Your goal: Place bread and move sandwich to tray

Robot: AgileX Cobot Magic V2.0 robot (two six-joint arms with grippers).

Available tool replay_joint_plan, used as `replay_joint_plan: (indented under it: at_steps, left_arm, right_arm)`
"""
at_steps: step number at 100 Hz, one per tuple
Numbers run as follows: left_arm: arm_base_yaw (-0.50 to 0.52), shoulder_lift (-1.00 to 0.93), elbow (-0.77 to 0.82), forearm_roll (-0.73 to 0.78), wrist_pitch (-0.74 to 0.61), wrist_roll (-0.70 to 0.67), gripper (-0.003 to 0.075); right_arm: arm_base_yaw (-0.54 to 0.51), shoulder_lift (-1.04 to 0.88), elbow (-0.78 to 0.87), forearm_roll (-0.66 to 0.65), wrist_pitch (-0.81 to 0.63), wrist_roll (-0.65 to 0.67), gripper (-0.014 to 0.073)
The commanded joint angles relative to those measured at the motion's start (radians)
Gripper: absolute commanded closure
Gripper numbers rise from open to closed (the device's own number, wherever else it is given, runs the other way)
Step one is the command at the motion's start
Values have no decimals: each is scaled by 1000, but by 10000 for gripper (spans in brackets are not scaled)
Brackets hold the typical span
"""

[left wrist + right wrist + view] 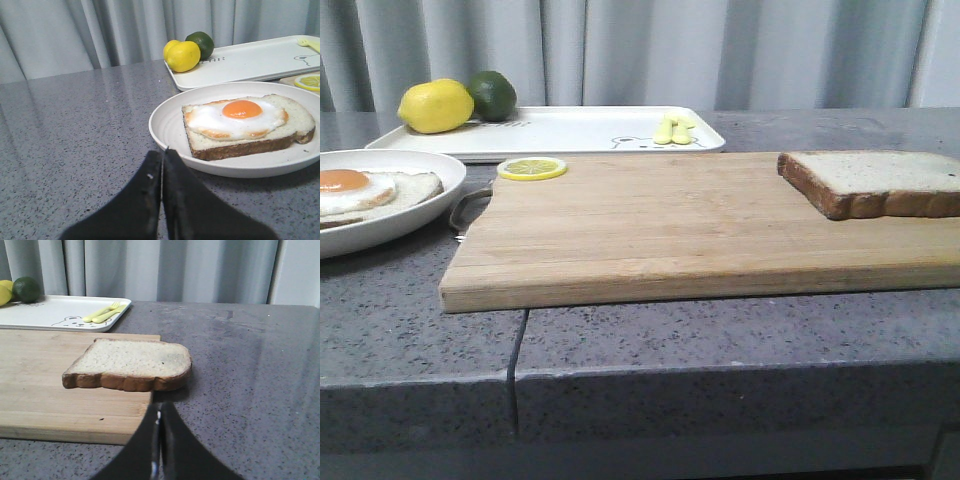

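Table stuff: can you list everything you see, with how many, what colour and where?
bread: one, white with brown crust, right end of the cutting board, overhanging its edge
egg on bread: one, white and orange, on the round plate
plate: one, white, left side
cutting board: one, tan wood, middle
tray: one, white, at the back
lemon: one, yellow, on the tray
lime: one, dark green, beside the lemon
lemon slice: one, yellow, board's back left corner
fork and spoon: yellow, on the tray
left gripper: black, shut, near the plate
right gripper: black, shut, near the bread
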Motion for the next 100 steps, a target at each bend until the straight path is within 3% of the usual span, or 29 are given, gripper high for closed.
replay_joint_plan:
  at_steps: [1, 68, 100]
  left_arm:
    - [3, -30, 15, -2, -84, 2, 740]
    - [3, -30, 15, -6, -82, 2, 740]
    - [3, -30, 4, -192, -131, 2, 740]
  right_arm:
    - [2, -13, 3, -11, -83, 1, 663]
    - [2, -13, 3, -11, -83, 1, 663]
    - [2, -13, -16, 10, -106, 1, 663]
